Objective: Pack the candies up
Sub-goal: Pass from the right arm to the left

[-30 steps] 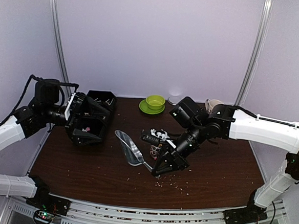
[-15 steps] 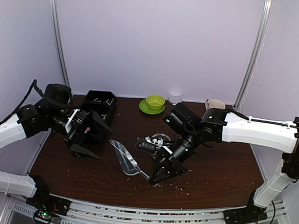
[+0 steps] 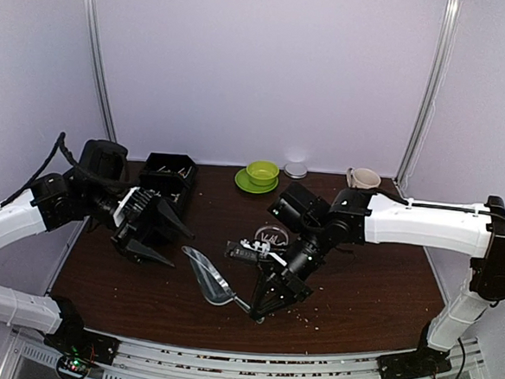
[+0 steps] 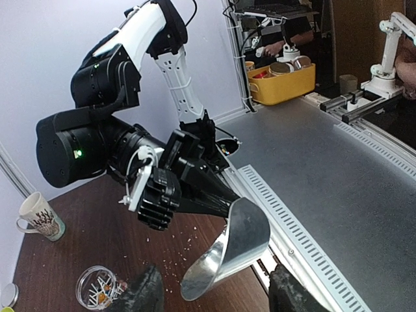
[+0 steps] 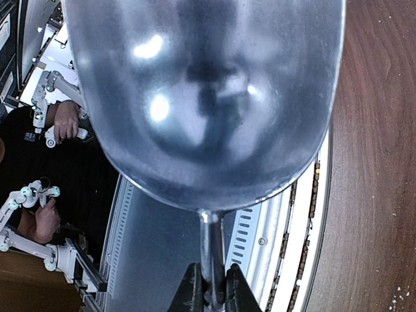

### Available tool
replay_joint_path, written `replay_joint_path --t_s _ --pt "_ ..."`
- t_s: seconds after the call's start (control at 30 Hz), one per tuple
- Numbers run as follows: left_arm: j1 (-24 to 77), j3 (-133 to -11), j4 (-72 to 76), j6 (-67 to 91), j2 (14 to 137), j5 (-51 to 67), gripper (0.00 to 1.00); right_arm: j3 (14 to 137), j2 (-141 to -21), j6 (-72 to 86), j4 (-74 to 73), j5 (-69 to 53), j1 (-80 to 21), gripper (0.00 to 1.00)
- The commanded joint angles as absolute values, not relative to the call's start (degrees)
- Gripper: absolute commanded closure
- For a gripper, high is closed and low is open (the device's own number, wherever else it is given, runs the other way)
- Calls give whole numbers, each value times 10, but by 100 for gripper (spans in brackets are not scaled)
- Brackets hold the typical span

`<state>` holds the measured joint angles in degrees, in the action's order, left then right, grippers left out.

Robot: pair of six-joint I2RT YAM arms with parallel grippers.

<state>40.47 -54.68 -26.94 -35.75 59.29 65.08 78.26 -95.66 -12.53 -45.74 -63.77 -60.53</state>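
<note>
My right gripper (image 3: 262,301) is shut on the thin handle of a metal scoop (image 3: 205,273), holding it tilted well above the table's front middle. The right wrist view shows the pads (image 5: 193,289) clamped on the handle, with the scoop's bowl (image 5: 201,97) filling the frame. The bowl looks empty in the left wrist view (image 4: 237,250). My left gripper (image 3: 177,248) is open and empty just left of the scoop, its fingertips (image 4: 146,292) pointing at the scoop's mouth. No candies show clearly. A small clear dish (image 4: 97,286) holds a few small orange and white bits.
A black box (image 3: 171,171) stands at the back left. A green bowl on a green plate (image 3: 261,173), a white lid (image 3: 296,169) and a mug (image 3: 362,177) line the back. The clear dish (image 3: 271,237) sits mid-table. Pale crumbs (image 3: 300,313) are scattered near the front edge.
My right gripper has carried the scoop left and toward the front edge. My left gripper has swung down and right from beside the black box and now faces the scoop.
</note>
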Motion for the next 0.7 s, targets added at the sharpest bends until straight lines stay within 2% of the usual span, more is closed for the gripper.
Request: replay_joint_path --t_s 0.0,0.17,0.43,0.67 --pt "413 -569 -290 -367 608 645 49 797 -960 -138 -462 -664 -608 100" --pt "420 -583 -320 -379 629 651 63 796 -962 -139 -463 -667 -608 100" --pt "424 -580 -320 -386 627 671 65 795 -972 -140 -463 -678 -604 100" --pt "433 -575 -320 -383 627 668 77 796 -977 -134 -455 -696 -597 100"
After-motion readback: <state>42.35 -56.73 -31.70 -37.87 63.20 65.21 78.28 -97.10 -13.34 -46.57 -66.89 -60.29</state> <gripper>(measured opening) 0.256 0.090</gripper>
